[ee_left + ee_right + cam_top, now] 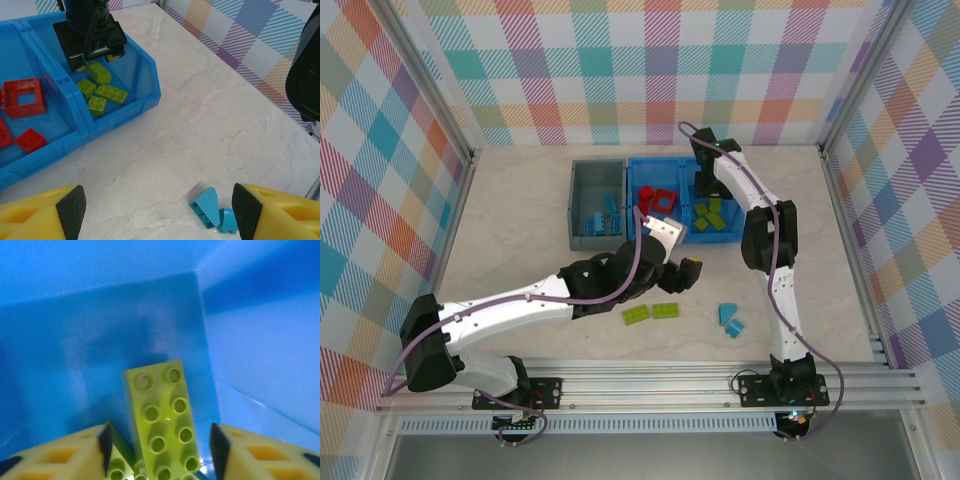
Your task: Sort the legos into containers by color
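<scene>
Two light blue legos (212, 212), a wedge with a smaller piece touching it, lie unsorted on the desk toward its near right corner. Two lime bricks (652, 313) sit end to end a little to their left, long axes roughly along the near edge. The left end effector (157, 205) hovers over the desk, yellow fingers wide apart and empty. The blue pair lies just beyond it toward that corner, so this looks the nearer arm. At the far edge the right end effector (160, 440) reaches into the blue bin (145, 85), right compartment, fingers parted either side of a lime brick (162, 415). Red legos (22, 97) fill the neighbouring compartment, beside the grey bin (582, 200).
</scene>
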Action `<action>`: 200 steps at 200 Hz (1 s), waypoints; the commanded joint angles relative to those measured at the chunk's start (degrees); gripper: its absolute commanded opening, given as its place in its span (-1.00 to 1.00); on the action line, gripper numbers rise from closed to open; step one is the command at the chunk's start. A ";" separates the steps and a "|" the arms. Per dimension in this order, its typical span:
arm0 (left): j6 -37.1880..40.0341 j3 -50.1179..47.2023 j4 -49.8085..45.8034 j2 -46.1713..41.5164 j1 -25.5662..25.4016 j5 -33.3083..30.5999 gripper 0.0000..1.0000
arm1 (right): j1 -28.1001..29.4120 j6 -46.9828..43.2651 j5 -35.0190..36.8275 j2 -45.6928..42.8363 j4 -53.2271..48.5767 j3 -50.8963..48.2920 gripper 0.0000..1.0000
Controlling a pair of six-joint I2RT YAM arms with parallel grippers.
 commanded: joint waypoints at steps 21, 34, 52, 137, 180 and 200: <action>0.78 1.09 -0.86 -0.72 -0.68 -0.85 0.58 | 1.88 -1.64 -0.33 -6.83 -0.53 0.94 0.28; 0.72 0.89 -1.26 -0.77 -0.66 -0.14 0.57 | 2.19 -1.39 -0.91 -9.63 -0.75 0.84 0.25; 0.84 1.39 -3.09 0.08 -0.68 1.45 0.56 | 2.63 -1.08 -1.42 -14.74 -1.13 0.23 0.21; -1.92 13.42 -14.00 19.38 -6.04 6.07 0.61 | 2.77 1.99 -13.98 -59.83 -0.33 -30.37 0.45; -4.87 24.63 -19.60 32.75 -8.87 8.45 0.62 | 2.46 2.89 -15.13 -78.16 -5.67 -39.70 0.58; -7.08 29.53 -23.47 37.54 -9.95 11.02 0.55 | 2.10 3.26 -15.04 -81.51 -8.12 -39.33 0.59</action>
